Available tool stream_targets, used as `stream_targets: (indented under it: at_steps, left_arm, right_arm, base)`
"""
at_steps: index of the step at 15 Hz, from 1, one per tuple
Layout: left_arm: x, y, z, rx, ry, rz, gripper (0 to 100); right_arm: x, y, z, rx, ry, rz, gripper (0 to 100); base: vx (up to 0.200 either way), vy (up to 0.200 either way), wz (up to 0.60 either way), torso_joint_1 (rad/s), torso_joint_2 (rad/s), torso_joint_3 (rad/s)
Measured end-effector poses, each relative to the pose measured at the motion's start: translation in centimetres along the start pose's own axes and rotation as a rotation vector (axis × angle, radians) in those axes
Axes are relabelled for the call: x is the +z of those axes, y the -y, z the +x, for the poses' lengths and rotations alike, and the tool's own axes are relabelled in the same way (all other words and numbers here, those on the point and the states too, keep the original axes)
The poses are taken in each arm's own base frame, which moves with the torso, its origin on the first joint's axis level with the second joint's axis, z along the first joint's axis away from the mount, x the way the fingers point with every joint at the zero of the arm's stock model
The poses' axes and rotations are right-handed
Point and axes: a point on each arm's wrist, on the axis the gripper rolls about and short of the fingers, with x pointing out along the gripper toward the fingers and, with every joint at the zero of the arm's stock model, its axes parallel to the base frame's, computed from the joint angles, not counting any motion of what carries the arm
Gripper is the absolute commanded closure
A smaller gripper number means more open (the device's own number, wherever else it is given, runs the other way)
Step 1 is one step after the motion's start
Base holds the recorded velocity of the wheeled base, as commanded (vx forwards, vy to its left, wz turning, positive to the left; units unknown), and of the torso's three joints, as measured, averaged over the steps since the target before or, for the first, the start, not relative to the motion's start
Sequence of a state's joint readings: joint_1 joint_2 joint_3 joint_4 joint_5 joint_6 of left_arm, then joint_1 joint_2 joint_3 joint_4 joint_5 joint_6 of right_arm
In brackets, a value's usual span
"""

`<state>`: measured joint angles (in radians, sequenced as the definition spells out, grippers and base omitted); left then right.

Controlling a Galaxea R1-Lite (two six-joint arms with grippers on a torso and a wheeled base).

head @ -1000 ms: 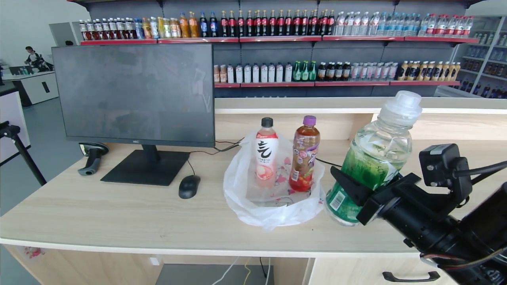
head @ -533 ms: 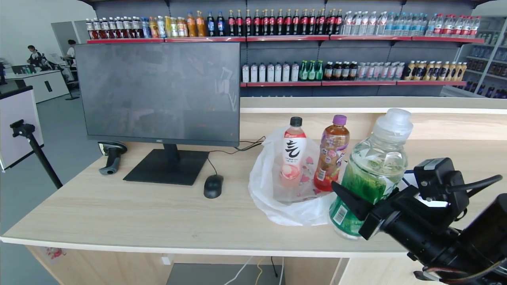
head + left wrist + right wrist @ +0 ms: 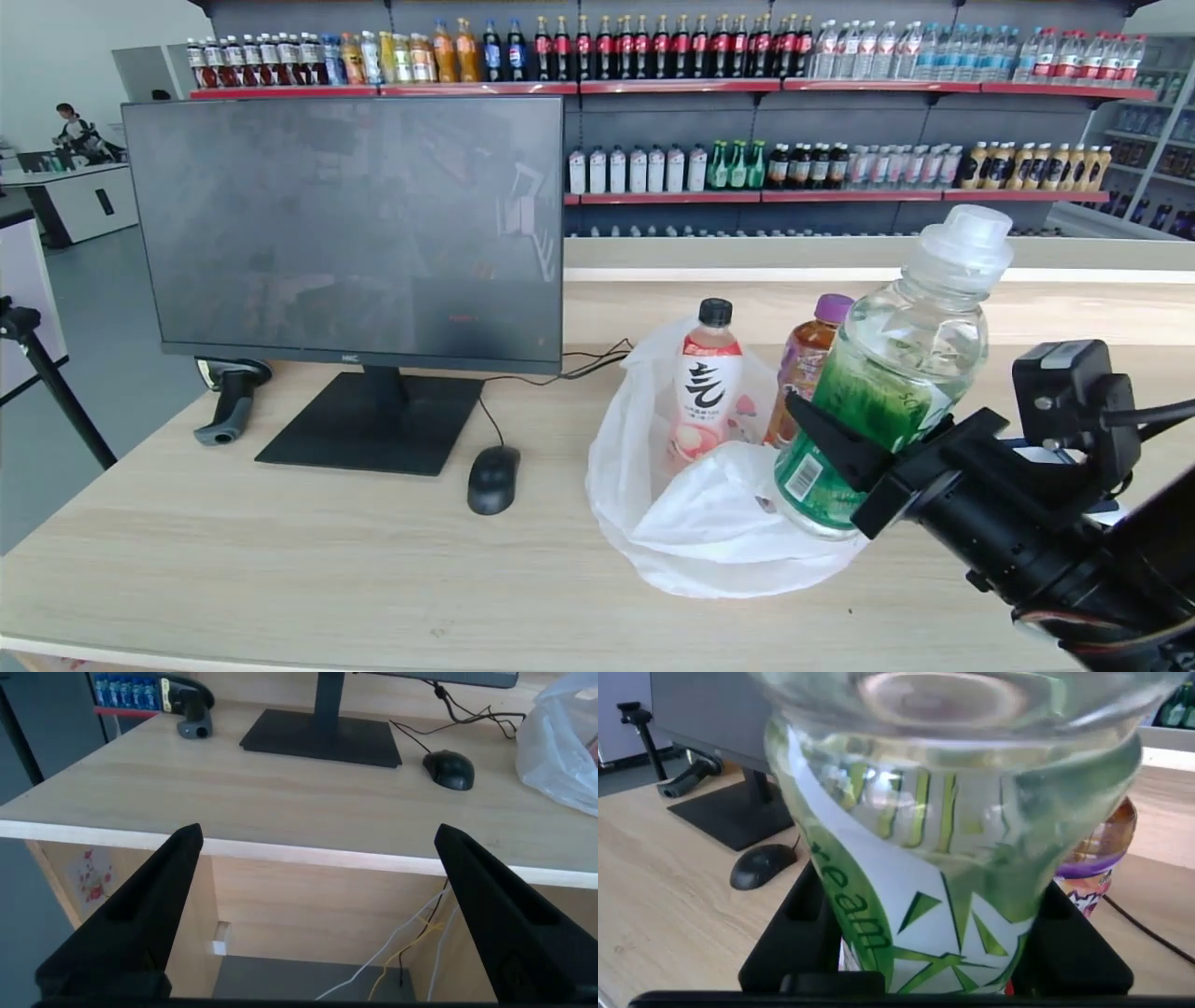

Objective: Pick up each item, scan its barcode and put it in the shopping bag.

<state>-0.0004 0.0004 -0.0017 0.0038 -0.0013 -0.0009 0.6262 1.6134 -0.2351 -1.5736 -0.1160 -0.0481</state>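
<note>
My left gripper (image 3: 318, 835) sits wide open and empty before the counter (image 3: 280, 793) edge, while over the right side of the shopping bag (image 3: 709, 532) my right gripper (image 3: 845, 448) clamps the green bottle (image 3: 896, 364) low on its label, a load I judge full, heavy and slick

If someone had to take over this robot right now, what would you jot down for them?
Left gripper: open, empty, low in front of the counter edge.
Right gripper: shut on a green-labelled bottle, held tilted at the right side of the shopping bag.
Done: pink bottle and purple-capped bottle stand in the bag.
To do: bag the held bottle; whether it was scanned cannot be told. Scanner lies beside the monitor.
</note>
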Motion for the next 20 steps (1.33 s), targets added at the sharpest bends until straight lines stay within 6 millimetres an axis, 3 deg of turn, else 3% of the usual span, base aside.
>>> stream_targets:
  at_steps: [5,9,15,20]
  left_arm:
    - [0.0,0.0,0.0,0.0,0.001,0.0,0]
    - [0.0,0.0,0.0,0.0,0.001,-0.001,0]
    - [0.0,0.0,0.0,0.002,0.002,-0.003,0]
    - [0.0,0.0,0.0,0.0,0.002,-0.002,0]
  right_arm:
    - [1.6,-0.3,-1.0,0.019,0.058,0.013,100]
    - [2.3,-0.7,0.1,0.029,0.102,0.023,100]
    - [-0.6,-1.7,4.5,0.041,0.032,0.019,100]
    - [-2.9,0.1,5.1,-0.029,-0.048,0.008,100]
  base:
    - [0.0,0.0,0.0,0.0,0.0,0.0]
    - [0.0,0.0,0.0,0.0,0.0,0.0]
    - [0.0,0.0,0.0,0.0,0.0,0.0]
    - [0.0,0.0,0.0,0.0,0.0,0.0]
